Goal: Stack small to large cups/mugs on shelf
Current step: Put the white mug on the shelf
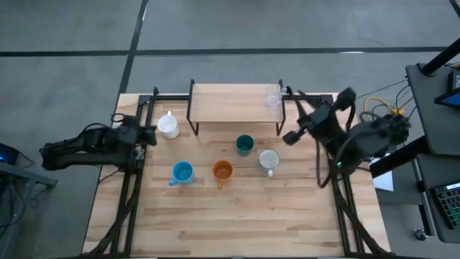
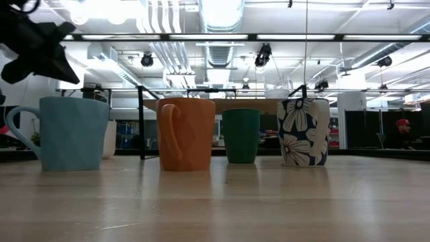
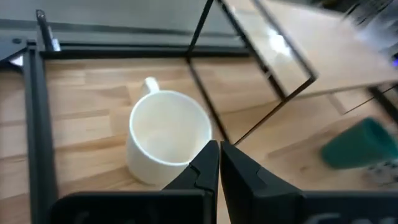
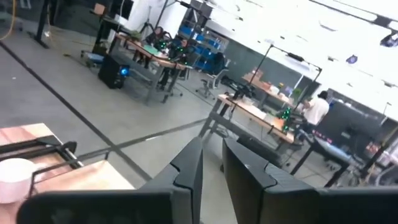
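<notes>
We see a glass [image 1: 272, 96] on the shelf [image 1: 230, 103], right gripper [image 1: 294, 115] beside it, fingers slightly apart, left gripper [image 1: 149, 134] pressed together near a white mug [image 1: 168, 126].

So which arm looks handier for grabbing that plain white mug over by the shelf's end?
Probably the left. Its tool sits right beside the white mug, fingers closed. The right tool is past the shelf's other end, near the clear glass.

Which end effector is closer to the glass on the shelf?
Right. The right end effector sits just beside the glass, toward the table's right side. The left end effector is across the shelf, by a white mug.
</notes>
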